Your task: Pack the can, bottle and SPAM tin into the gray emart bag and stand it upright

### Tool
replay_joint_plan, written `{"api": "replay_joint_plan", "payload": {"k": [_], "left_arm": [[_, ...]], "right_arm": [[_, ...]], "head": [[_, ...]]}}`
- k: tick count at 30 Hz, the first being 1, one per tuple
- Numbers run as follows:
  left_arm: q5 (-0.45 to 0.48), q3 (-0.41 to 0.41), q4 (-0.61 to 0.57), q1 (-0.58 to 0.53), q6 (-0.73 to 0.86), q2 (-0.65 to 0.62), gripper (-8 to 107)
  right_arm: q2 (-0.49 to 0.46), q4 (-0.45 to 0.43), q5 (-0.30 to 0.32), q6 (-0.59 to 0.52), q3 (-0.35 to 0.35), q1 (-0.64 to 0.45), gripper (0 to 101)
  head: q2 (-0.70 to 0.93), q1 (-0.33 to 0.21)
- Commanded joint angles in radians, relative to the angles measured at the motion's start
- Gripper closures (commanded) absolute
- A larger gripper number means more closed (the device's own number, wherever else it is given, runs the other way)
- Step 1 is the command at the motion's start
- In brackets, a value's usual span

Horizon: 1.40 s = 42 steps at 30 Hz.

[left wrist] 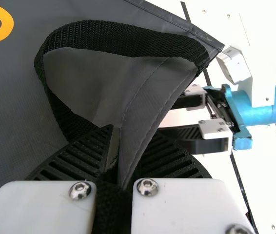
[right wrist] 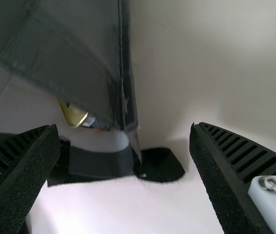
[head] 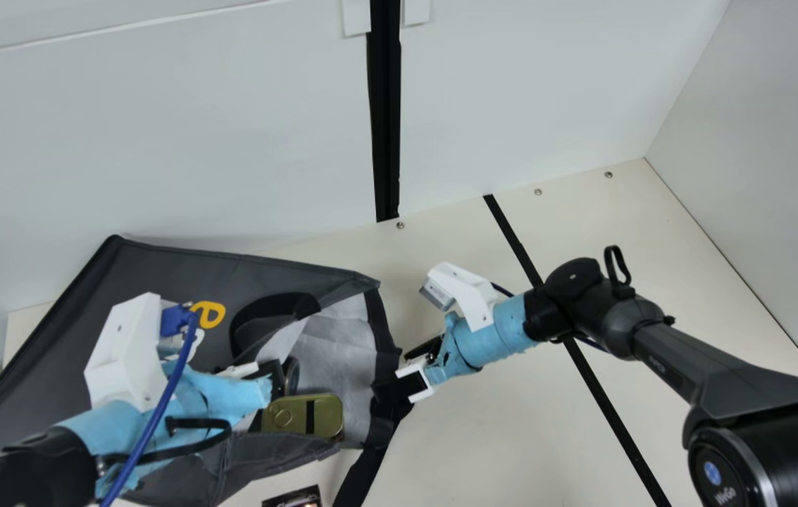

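- At the bag, left end effector pinches its fabric
- Right end effector gapes, empty
- One-sided lifting could spill the tin

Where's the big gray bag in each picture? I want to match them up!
Main view: the gray bag lies in the lower left.
Left wrist view: the gray bag covers much of the left side.
Right wrist view: the gray bag is at upper left.
Shared landmark: the cream table beside it.

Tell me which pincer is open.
The right pincer: it is spread wide near the bag, whereas the left pincer is closed on the bag's gray fabric.
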Motion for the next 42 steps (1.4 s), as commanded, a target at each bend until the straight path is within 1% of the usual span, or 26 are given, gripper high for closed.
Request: {"api": "replay_joint_plan", "payload": {"k": [1, 19, 24, 33, 34, 38, 42], "left_arm": [[0.000, 0.000, 0.000, 0.000, 0.000, 0.000, 107], [0.000, 0.000, 0.000, 0.000, 0.000, 0.000, 107], [0.000, 0.000, 0.000, 0.000, 0.000, 0.000, 107], [0.000, 0.000, 0.000, 0.000, 0.000, 0.000, 107], [0.000, 0.000, 0.000, 0.000, 0.000, 0.000, 107], [0.000, 0.000, 0.000, 0.000, 0.000, 0.000, 107], [0.000, 0.000, 0.000, 0.000, 0.000, 0.000, 107]], "right_arm": [[0.015, 0.010, 0.001, 0.001, -0.009, 0.009, 6], [0.130, 0.095, -0.003, 0.003, -0.067, 0.090, 6], [0.149, 0.121, 0.012, -0.002, -0.074, 0.097, 40], [0.157, 0.167, 0.066, -0.005, -0.059, 0.075, 100], [0.157, 0.172, 0.073, -0.003, -0.056, 0.070, 101], [0.152, 0.195, 0.102, 0.013, -0.044, 0.048, 101], [0.137, 0.220, 0.144, 0.038, -0.031, 0.022, 101]], "head": [[-0.002, -0.023], [-0.002, -0.023], [-0.002, -0.023], [-0.002, -0.023], [-0.002, -0.023], [-0.002, -0.023], [-0.002, -0.023]]}}
